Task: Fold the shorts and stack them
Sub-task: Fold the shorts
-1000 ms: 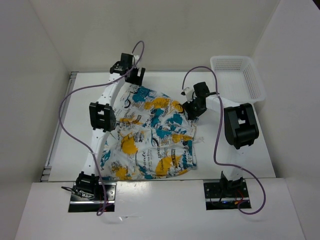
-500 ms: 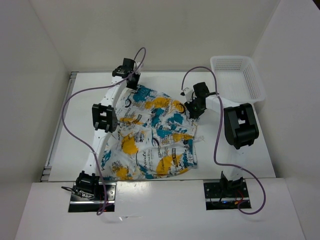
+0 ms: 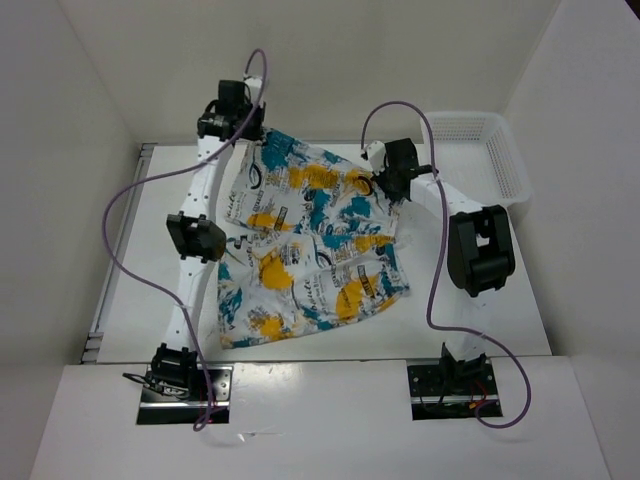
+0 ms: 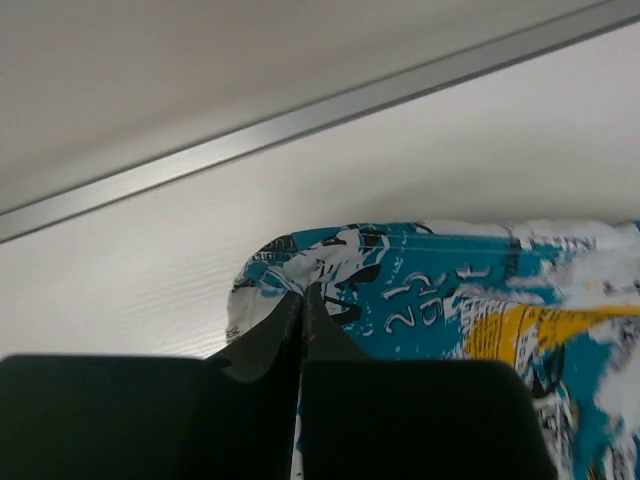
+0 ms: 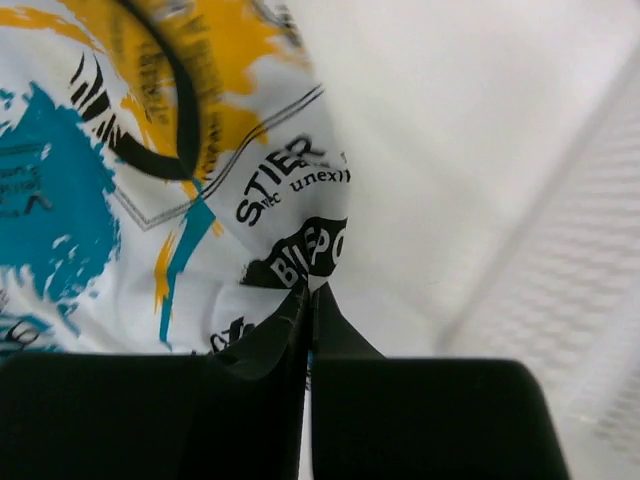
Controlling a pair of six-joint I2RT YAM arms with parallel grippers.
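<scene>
Soft shorts (image 3: 310, 240) farther back now, taut between left tool (image 4: 303, 300), right tool (image 5: 309, 296)

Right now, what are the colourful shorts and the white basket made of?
The shorts look like thin, soft cloth with a matte printed pattern: they wrinkle and sag in folds. The basket looks like hard white plastic: its walls are a stiff grid of little holes that keeps its shape. I cannot tell the exact kind of cloth.

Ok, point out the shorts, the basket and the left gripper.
shorts (image 3: 310, 245), top view, middle of the printed fabric.
basket (image 3: 510, 160), top view, right mesh wall.
left gripper (image 4: 303, 293), left wrist view, between the closed jaws.
</scene>
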